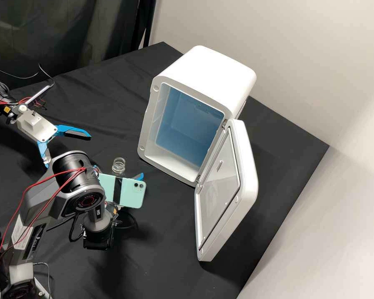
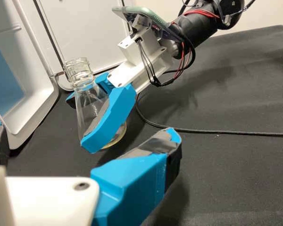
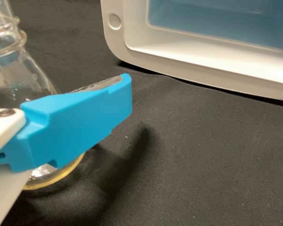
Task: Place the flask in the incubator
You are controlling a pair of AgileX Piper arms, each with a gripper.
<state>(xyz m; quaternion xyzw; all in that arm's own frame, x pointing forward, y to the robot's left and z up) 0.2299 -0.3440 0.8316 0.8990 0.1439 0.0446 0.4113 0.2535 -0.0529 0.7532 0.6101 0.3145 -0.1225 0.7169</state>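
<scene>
Nearest, the right gripper [image 2: 87, 120] is open around the flask [image 2: 78, 74], one blue finger on each side of its cone, below the neck. A mint-green phone [image 1: 129, 191] is riding on that arm's wrist. The flask is standing upright on the tabletop [image 1: 112, 83], base apparently touching the cloth, just in front of the incubator's open mouth. It is clear, thin-looking glass and seems to be empty, so it is likely light, rigid, slippery and breakable. The sloping wall would tend to let the pads slide upward, so a moderate squeeze low on the cone, or just under the neck's lip, looks safest. Farther back, the left gripper [image 1: 68, 148] is hanging with fingers spread wide, holding nothing. Beyond, the incubator [image 1: 203, 74] is lying with its door [image 1: 226, 191] swung open.
</scene>
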